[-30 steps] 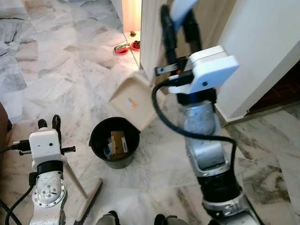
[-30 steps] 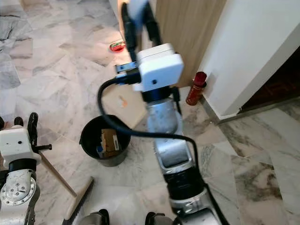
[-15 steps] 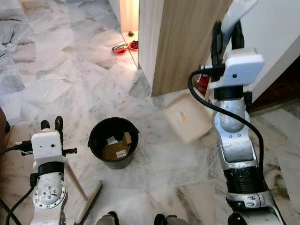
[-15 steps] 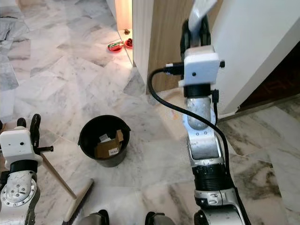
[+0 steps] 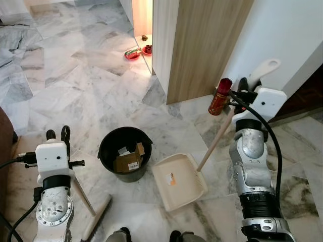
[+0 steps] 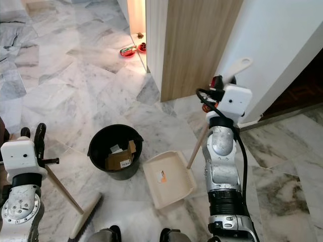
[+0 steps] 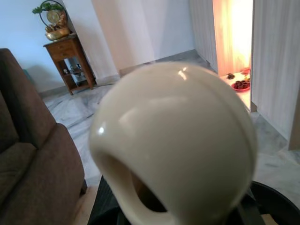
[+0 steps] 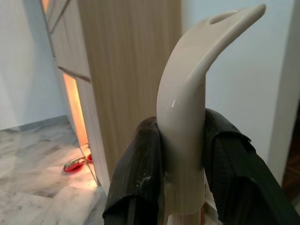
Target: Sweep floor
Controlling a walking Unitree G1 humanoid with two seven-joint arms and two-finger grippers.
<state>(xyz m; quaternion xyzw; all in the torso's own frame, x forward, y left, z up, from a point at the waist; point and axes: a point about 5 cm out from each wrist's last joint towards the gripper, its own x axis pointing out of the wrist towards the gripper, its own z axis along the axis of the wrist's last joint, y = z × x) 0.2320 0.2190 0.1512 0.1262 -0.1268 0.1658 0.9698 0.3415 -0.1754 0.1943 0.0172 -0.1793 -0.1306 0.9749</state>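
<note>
Left eye view | R gripper fingers clamp dustpan handle, pan on floor beside bucket | L gripper grips broom w/ fingers | Risk: your pan tilts, leaves gap.

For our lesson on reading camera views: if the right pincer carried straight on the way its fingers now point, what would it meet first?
The right pincer, shut on the dustpan handle, points up and forward. Past the handle's hooked tip, the white wall beside the wooden cabinet looks first in line, though depth is unclear.
</note>
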